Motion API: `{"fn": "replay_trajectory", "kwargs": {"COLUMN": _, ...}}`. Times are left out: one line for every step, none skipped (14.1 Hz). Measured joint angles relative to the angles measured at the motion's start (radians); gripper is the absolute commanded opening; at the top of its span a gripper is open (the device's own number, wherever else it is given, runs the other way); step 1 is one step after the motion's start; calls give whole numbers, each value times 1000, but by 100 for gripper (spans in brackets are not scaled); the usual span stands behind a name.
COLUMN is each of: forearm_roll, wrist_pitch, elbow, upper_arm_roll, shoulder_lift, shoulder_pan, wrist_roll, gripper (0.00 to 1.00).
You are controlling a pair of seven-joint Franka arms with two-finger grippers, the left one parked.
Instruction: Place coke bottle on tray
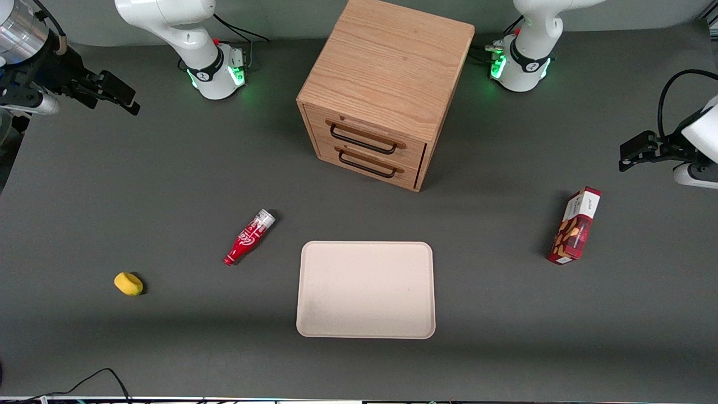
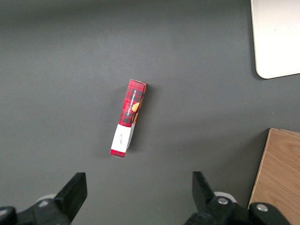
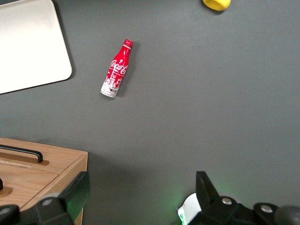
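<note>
The coke bottle lies on its side on the dark table, beside the tray and toward the working arm's end; its red neck points toward the front camera and its silver base toward the cabinet. The right wrist view also shows the coke bottle, lying free. The beige tray sits flat and bare, nearer the front camera than the cabinet, and one corner of the tray shows in the wrist view. My gripper hangs high at the working arm's end, well away from the bottle. The gripper is open and holds nothing.
A wooden two-drawer cabinet stands mid-table, both drawers shut. A yellow lump lies toward the working arm's end, nearer the front camera than the bottle. A red-and-white snack box lies toward the parked arm's end. A black cable loops at the front edge.
</note>
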Motion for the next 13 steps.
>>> {"fn": "replay_trajectory", "kwargs": {"forearm_roll": 0, "wrist_pitch": 0, "elbow": 4, "upper_arm_roll": -1, "shoulder_lift": 5, "shoulder_pan": 0, "wrist_roll": 0, "gripper": 100}}
{"fn": "replay_trajectory", "kwargs": {"forearm_roll": 0, "wrist_pitch": -1, "elbow": 4, "upper_arm_roll": -2, "shoulder_lift": 6, "shoulder_pan": 0, "wrist_roll": 0, "gripper": 100}}
{"fn": "replay_trajectory", "kwargs": {"forearm_roll": 0, "wrist_pitch": -2, "elbow": 5, "upper_arm_roll": -2, "shoulder_lift": 6, "shoulder_pan": 0, "wrist_roll": 0, "gripper": 100}}
{"fn": "replay_trajectory", "kwargs": {"forearm_roll": 0, "wrist_pitch": -2, "elbow": 6, "upper_arm_roll": -2, "shoulder_lift": 6, "shoulder_pan": 0, "wrist_roll": 0, "gripper": 100}}
{"fn": "replay_trajectory", "kwargs": {"forearm_roll": 0, "wrist_pitch": -3, "elbow": 6, "upper_arm_roll": -2, "shoulder_lift": 6, "shoulder_pan": 0, "wrist_roll": 0, "gripper": 100}}
{"fn": "replay_trajectory", "kwargs": {"forearm_roll": 0, "wrist_pitch": -4, "elbow": 6, "upper_arm_roll": -2, "shoulder_lift": 6, "shoulder_pan": 0, "wrist_roll": 0, "gripper": 100}}
{"fn": "replay_trajectory", "kwargs": {"forearm_roll": 0, "wrist_pitch": -7, "elbow": 6, "upper_arm_roll": -1, "shoulder_lift": 6, "shoulder_pan": 0, "wrist_roll": 0, "gripper": 100}}
{"fn": "replay_trajectory", "kwargs": {"forearm_roll": -1, "wrist_pitch": -12, "elbow": 6, "upper_arm_roll": 2, "shoulder_lift": 7, "shoulder_pan": 0, "wrist_roll": 0, "gripper": 100}}
{"fn": "replay_trajectory", "kwargs": {"forearm_roll": -2, "wrist_pitch": -20, "elbow": 6, "upper_arm_roll": 6, "shoulder_lift": 8, "shoulder_pan": 0, "wrist_roll": 0, "gripper": 100}}
{"fn": "replay_trajectory", "kwargs": {"forearm_roll": -3, "wrist_pitch": -25, "elbow": 4, "upper_arm_roll": 10, "shoulder_lift": 9, "shoulder_pan": 1, "wrist_roll": 0, "gripper": 100}}
{"fn": "replay_trajectory", "kwargs": {"forearm_roll": -3, "wrist_pitch": -25, "elbow": 4, "upper_arm_roll": 11, "shoulder_lift": 10, "shoulder_pan": 2, "wrist_roll": 0, "gripper": 100}}
{"fn": "replay_trajectory", "kwargs": {"forearm_roll": -3, "wrist_pitch": -25, "elbow": 4, "upper_arm_roll": 11, "shoulder_lift": 11, "shoulder_pan": 2, "wrist_roll": 0, "gripper": 100}}
{"fn": "replay_trajectory", "kwargs": {"forearm_roll": -3, "wrist_pitch": -25, "elbow": 5, "upper_arm_roll": 11, "shoulder_lift": 11, "shoulder_pan": 2, "wrist_roll": 0, "gripper": 100}}
